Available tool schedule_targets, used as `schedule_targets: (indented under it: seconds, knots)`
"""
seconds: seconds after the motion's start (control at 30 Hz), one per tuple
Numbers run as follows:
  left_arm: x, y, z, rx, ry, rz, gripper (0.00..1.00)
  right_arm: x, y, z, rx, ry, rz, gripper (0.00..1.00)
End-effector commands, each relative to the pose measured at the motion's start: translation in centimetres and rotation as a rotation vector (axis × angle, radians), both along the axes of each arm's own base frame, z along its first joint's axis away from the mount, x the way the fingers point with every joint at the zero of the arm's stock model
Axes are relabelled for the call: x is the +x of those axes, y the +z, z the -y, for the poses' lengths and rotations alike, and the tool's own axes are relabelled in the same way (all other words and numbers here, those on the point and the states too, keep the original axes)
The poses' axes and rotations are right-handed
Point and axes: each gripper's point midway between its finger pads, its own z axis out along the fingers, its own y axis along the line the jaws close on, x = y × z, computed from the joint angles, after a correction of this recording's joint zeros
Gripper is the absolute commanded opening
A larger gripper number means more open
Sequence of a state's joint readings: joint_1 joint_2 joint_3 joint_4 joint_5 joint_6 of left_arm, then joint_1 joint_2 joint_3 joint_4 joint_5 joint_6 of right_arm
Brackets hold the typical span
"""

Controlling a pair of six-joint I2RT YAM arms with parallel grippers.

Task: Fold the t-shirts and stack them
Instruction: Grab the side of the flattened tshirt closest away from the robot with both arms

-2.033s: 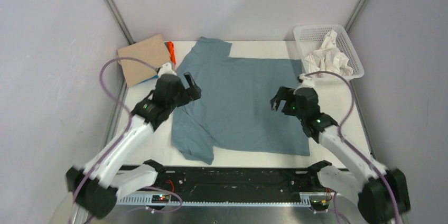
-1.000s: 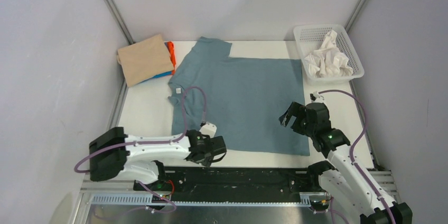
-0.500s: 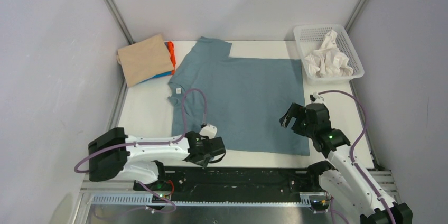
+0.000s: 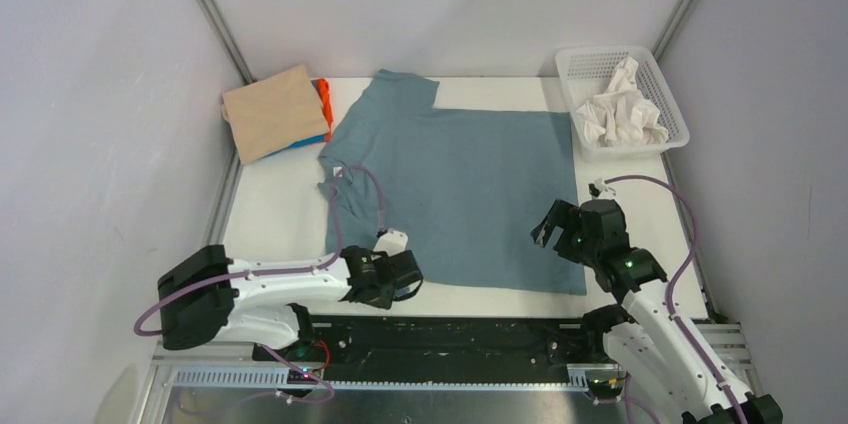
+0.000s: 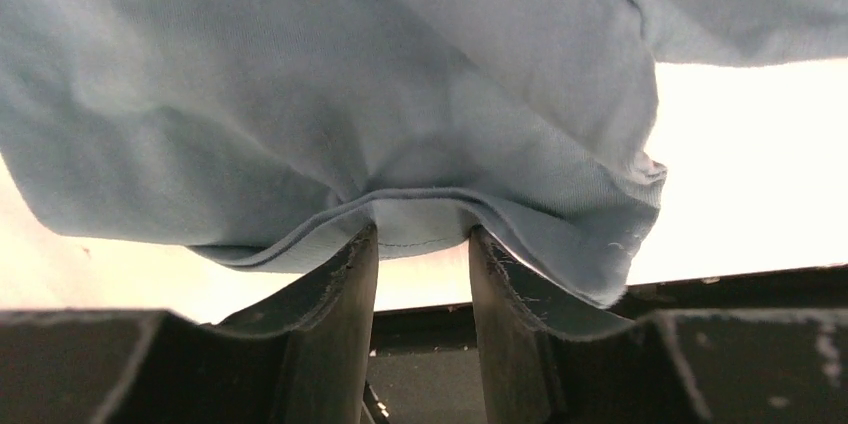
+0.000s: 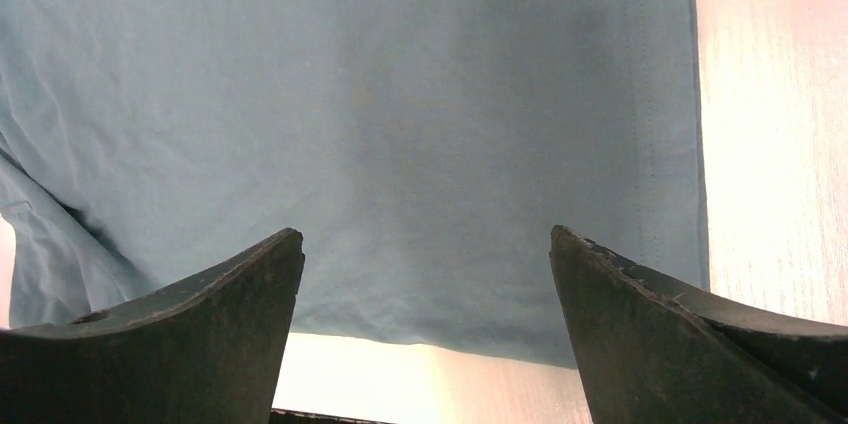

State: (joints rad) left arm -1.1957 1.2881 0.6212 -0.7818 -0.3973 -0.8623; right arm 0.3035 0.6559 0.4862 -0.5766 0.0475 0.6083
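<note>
The slate blue-grey t-shirt lies spread flat across the white table. My left gripper is low at its near-left corner. In the left wrist view the left gripper is half closed, and the shirt's stitched hem bulges between the fingertips, with a gap still showing below it. My right gripper hovers over the near-right hem. Seen from the right wrist, the right gripper is wide open and empty above the cloth. A folded tan shirt tops a stack showing orange and bright blue edges.
A white mesh basket at the far right corner holds crumpled white cloth. The left arm's lilac cable loops over the shirt's left side. A black rail runs along the near table edge.
My left gripper dropped to the shirt's near-left corner, then narrowed around the hem. The collar area has puckered slightly. The right gripper has stayed open and moved a little nearer and lower.
</note>
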Motion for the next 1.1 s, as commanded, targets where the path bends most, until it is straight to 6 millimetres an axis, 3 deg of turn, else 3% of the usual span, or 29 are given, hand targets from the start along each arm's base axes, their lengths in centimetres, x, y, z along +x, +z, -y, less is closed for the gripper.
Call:
schedule_targets:
  seconds: [0.0, 0.13, 0.23, 0.33, 0.4, 0.63, 0.83, 0.93, 1.07]
  knots:
    - [0.1, -2.0, -0.3, -0.049, 0.041, -0.036, 0.44, -0.3, 0.0, 0.3, -0.002, -0.021, -0.011, 0.97]
    - [0.4, -1.9, 1.3, -0.155, 0.038, -0.062, 0.39, -0.4, -0.2, 0.4, -0.007, -0.026, -0.022, 0.97]
    - [0.2, -2.6, 0.9, -0.140, 0.040, -0.081, 0.31, -0.3, -0.3, 0.5, -0.011, -0.031, -0.023, 0.96]
    - [-0.2, -3.5, 0.4, -0.099, 0.045, -0.115, 0.05, -0.3, -0.4, 0.4, -0.005, -0.034, -0.032, 0.96]
    - [-0.5, -3.6, 0.4, -0.100, 0.045, -0.137, 0.01, -0.8, -0.4, 0.5, 0.005, -0.052, -0.057, 0.95]
    - [-1.4, -1.2, 0.4, -0.176, 0.065, -0.144, 0.00, -5.4, -2.2, 0.6, 0.071, -0.199, -0.256, 0.91]
    - [-2.6, 0.5, -0.2, -0.213, 0.097, -0.172, 0.00, -7.4, -3.5, 0.1, 0.042, -0.324, -0.316, 0.87]
    - [-3.3, 1.2, 0.1, -0.241, 0.100, -0.182, 0.00, -9.1, -4.5, 1.0, -0.033, -0.389, -0.358, 0.86]
    - [-4.3, 2.0, 0.7, -0.272, 0.093, -0.202, 0.00, -9.3, -5.1, 1.0, -0.052, -0.452, -0.320, 0.84]
